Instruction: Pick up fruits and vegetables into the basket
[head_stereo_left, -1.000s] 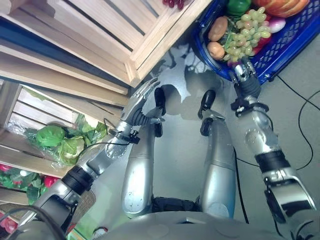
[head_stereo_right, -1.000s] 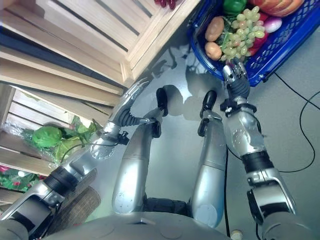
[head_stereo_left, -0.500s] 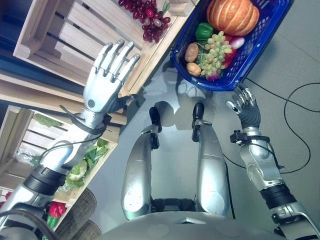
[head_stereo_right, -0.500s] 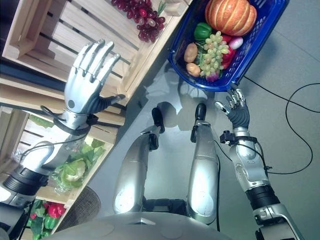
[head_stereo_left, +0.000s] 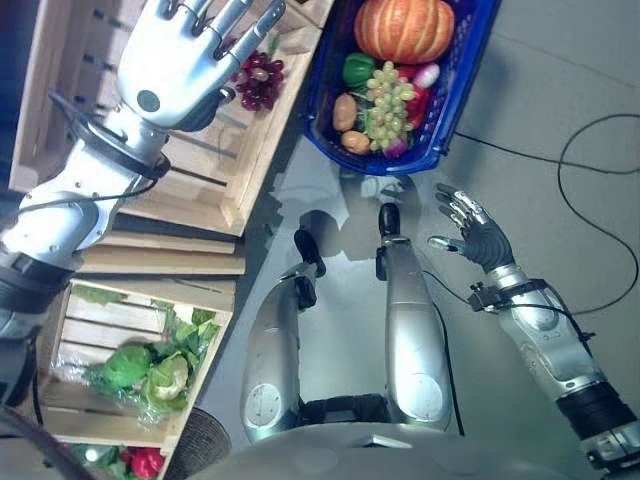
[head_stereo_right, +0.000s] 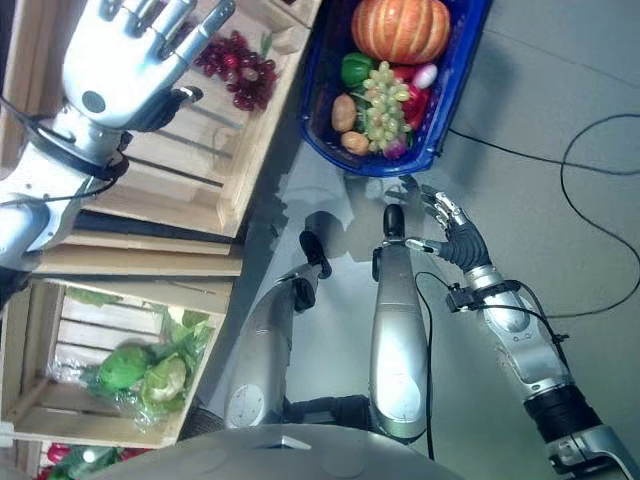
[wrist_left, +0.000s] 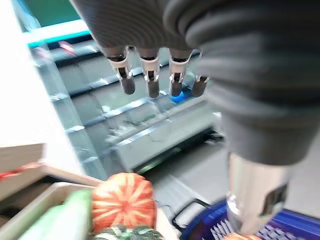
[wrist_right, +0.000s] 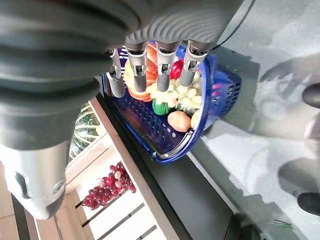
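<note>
My left hand (head_stereo_left: 175, 55) hovers open and empty above the red grapes (head_stereo_left: 255, 82) in the wooden crate (head_stereo_left: 120, 150); probably soft and fragile, they are best lifted by the stem toward the blue basket (head_stereo_left: 318, 110).

my glossy metal left hand (head_stereo_left: 170, 60) hovers over a pale, rough wooden crate (head_stereo_left: 215, 190); the basket (head_stereo_left: 455, 110) is shiny blue plastic.
</note>
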